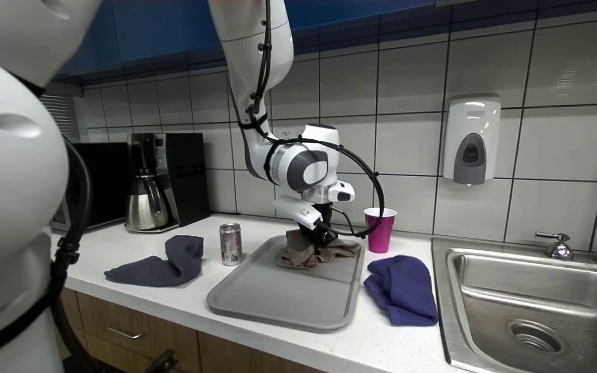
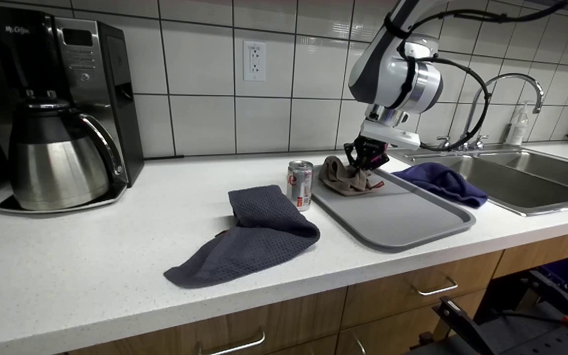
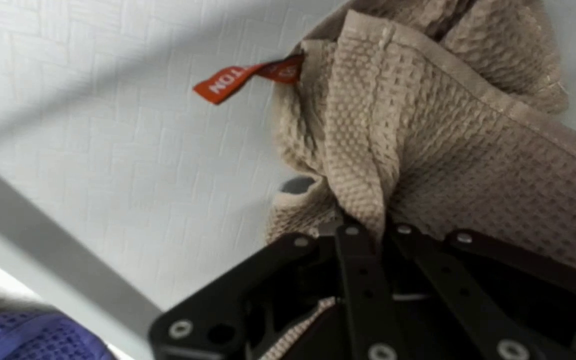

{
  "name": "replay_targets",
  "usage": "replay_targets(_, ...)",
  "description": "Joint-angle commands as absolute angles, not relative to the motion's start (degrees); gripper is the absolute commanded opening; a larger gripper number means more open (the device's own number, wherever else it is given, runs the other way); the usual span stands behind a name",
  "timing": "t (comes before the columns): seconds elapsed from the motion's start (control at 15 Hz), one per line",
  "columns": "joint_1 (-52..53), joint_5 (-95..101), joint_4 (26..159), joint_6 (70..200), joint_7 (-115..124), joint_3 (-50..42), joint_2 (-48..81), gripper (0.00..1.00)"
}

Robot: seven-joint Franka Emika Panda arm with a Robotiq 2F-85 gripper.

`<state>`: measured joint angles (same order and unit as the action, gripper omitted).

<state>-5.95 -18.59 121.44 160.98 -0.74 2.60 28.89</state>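
A crumpled brown towel lies on the back part of a grey tray, also seen in an exterior view as towel and tray. My gripper points down at the towel. In the wrist view, the gripper is shut on a fold of the brown towel. The rest of the cloth spreads around the jaws and touches the tray. A red tag sticks out from the towel. The fingertips are hidden in the cloth.
A purple towel lies between tray and sink. A soda can and dark grey towel lie on the tray's opposite side. A pink cup stands behind the tray. A coffee maker stands farther along the counter.
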Motion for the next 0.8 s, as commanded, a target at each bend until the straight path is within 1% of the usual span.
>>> replay_targets(0.0,-7.02,-18.23,121.25,158.98,0.05,3.39,27.73,0.01)
replay_targets(0.73,-9.48,-20.22,125.95,159.82,-3.36,5.53,21.00,0.01)
